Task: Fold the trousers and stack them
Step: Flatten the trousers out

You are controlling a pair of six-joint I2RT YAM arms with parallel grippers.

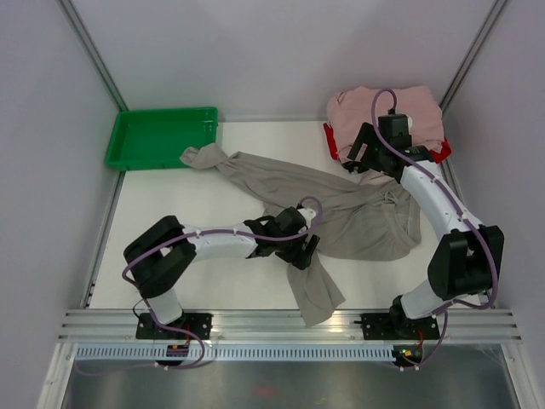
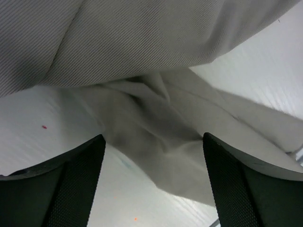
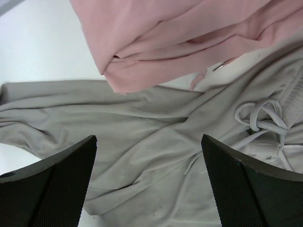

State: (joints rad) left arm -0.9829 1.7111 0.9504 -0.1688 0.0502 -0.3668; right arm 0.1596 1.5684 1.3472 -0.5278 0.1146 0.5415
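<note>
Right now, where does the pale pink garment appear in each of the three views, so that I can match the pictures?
Top external: the pink garment is a heap at the upper right of the picture.
Left wrist: not in it.
Right wrist: it fills the upper middle and right, its lower edge lying over grey fabric.
Shared landmark: the grey-beige trousers, seen in all three views.

a robotics lab test cell; plain white panel walls (image 1: 272, 51) enclose a white table (image 1: 153, 192); an aluminium rail (image 1: 255, 325) holds two bolted robot arms (image 1: 221, 241)
</note>
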